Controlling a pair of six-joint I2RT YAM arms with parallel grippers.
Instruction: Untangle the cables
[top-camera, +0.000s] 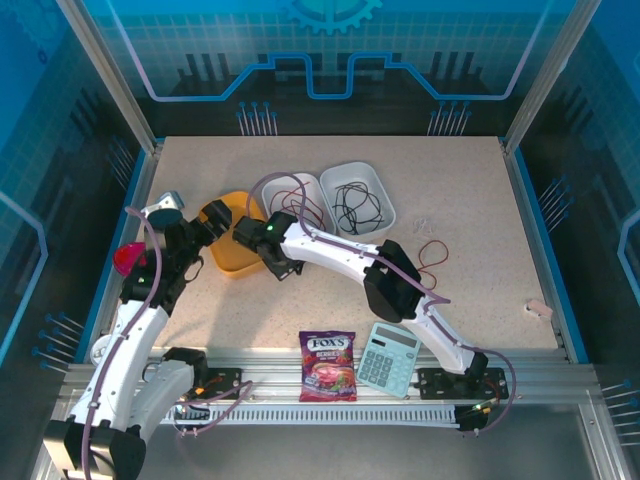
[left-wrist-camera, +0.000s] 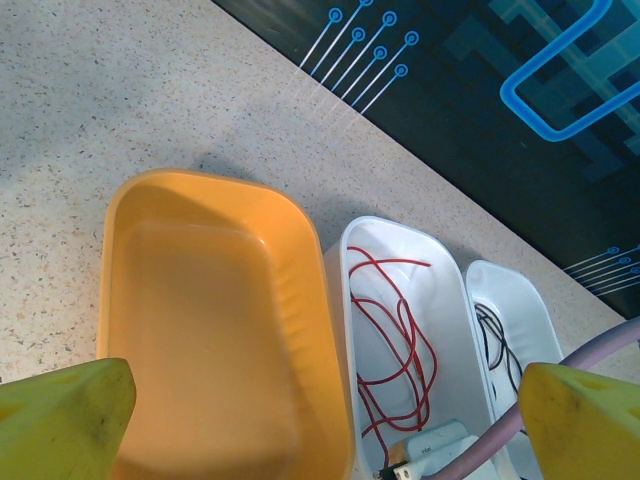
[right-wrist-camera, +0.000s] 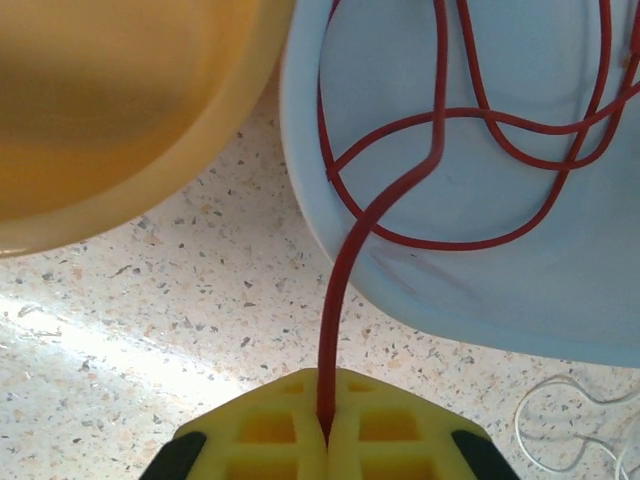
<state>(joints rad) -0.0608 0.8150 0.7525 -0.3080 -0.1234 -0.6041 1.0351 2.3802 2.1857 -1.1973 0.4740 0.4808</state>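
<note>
A red cable (right-wrist-camera: 345, 270) lies in loops inside a white tub (right-wrist-camera: 560, 300) and runs out over its rim to my right gripper (right-wrist-camera: 327, 405), which is shut on it just above the table beside the tub. From above, the right gripper (top-camera: 280, 258) is at the near end of that tub (top-camera: 312, 182). My left gripper (left-wrist-camera: 320, 430) hangs open over an empty orange tub (left-wrist-camera: 210, 330), with nothing between its fingers. Black cables (top-camera: 355, 205) lie in a second white tub (top-camera: 385, 190). Another red loop (top-camera: 432, 255) and a pale whitish cable (right-wrist-camera: 570, 420) lie on the table.
A Fox's candy bag (top-camera: 327, 365) and a calculator (top-camera: 388, 358) lie at the near edge. A pink object (top-camera: 128, 258) and a grey one (top-camera: 165, 205) sit at the left edge. A small pink item (top-camera: 540, 310) lies far right.
</note>
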